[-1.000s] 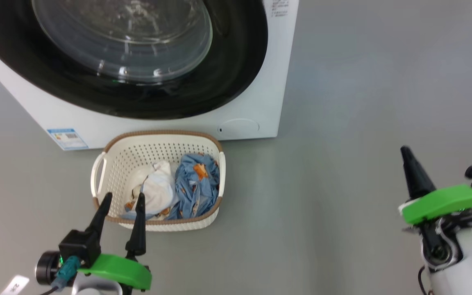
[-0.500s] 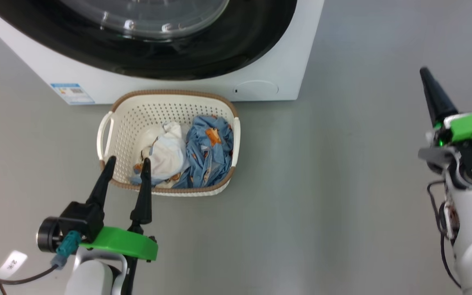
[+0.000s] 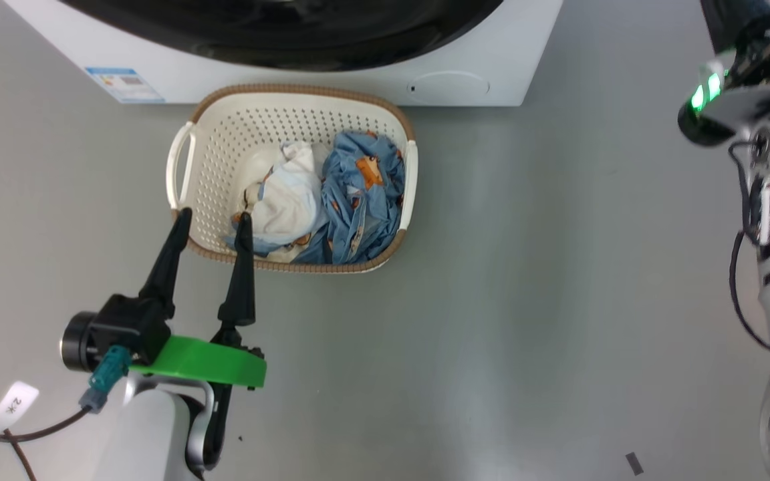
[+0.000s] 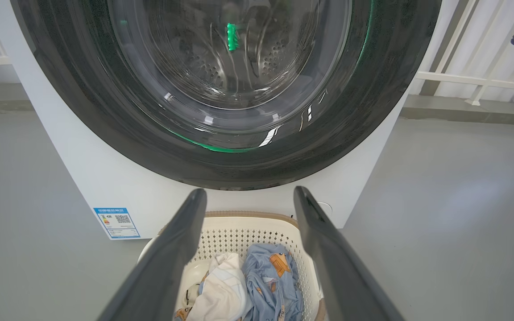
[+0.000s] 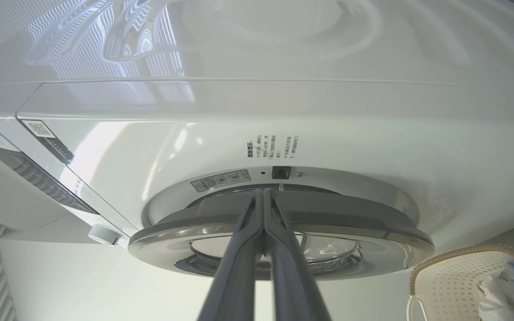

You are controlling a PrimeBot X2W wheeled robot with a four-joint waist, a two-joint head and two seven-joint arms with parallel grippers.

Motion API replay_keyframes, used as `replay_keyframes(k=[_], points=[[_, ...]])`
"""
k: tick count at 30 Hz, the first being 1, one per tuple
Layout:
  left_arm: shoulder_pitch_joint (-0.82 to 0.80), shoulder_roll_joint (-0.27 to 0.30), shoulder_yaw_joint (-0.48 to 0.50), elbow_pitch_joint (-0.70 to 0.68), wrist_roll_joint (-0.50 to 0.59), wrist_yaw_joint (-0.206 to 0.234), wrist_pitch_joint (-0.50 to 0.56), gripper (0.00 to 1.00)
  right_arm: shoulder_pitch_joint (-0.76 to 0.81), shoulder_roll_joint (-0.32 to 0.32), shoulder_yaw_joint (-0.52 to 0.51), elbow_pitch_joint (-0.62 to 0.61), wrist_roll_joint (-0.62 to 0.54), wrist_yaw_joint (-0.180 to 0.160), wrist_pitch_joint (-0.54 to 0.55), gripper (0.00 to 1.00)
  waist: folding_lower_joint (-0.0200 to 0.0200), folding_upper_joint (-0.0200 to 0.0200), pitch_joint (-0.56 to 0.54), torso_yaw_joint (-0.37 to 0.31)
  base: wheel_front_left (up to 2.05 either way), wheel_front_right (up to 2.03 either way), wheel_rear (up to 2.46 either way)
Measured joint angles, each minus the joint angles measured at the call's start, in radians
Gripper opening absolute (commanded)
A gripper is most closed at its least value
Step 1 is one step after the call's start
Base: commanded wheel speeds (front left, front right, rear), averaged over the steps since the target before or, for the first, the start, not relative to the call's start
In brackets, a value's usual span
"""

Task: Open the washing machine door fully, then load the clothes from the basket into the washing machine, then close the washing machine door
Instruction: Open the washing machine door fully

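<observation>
The basket (image 3: 188,167) sits on the floor against the washing machine (image 3: 258,80). In it lie the clothes: a white cloth (image 3: 291,200) and printed light blue fabric (image 3: 361,194). My left gripper (image 3: 214,215) is open, its tips over the basket's near left corner, touching nothing. Its wrist view shows the washing machine door (image 4: 373,89), the basket (image 4: 239,223) and the clothes (image 4: 270,281) between the fingers (image 4: 172,249). My right gripper (image 5: 263,194) is shut, its tips at the gap between the door's edge (image 5: 373,240) and the washing machine front (image 5: 328,125). Its wrist (image 3: 726,107) shows at the head view's upper right.
Grey floor lies open to the right of the basket. A blue energy sticker (image 3: 127,83) and a round service flap (image 3: 448,87) mark the machine's lower front. A white railing (image 4: 475,80) stands behind, right of the machine. A tagged cable (image 3: 14,404) hangs by my left arm.
The head camera has tilted down, so the machine and basket slid up the picture. My right gripper has risen and gone forward to the door's edge. The left gripper holds its place by the basket.
</observation>
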Motion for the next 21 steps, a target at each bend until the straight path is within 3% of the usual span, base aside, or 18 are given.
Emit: replay_keyframes(k=[21], points=[[-0.072,-0.001,-0.06,-0.036,-0.037,0.023,0.0,1.0,-0.398,-0.016,0.095,0.272,-0.006,0.0,0.121,0.0,0.0,0.0,0.135,0.083,0.0,0.0,0.0]])
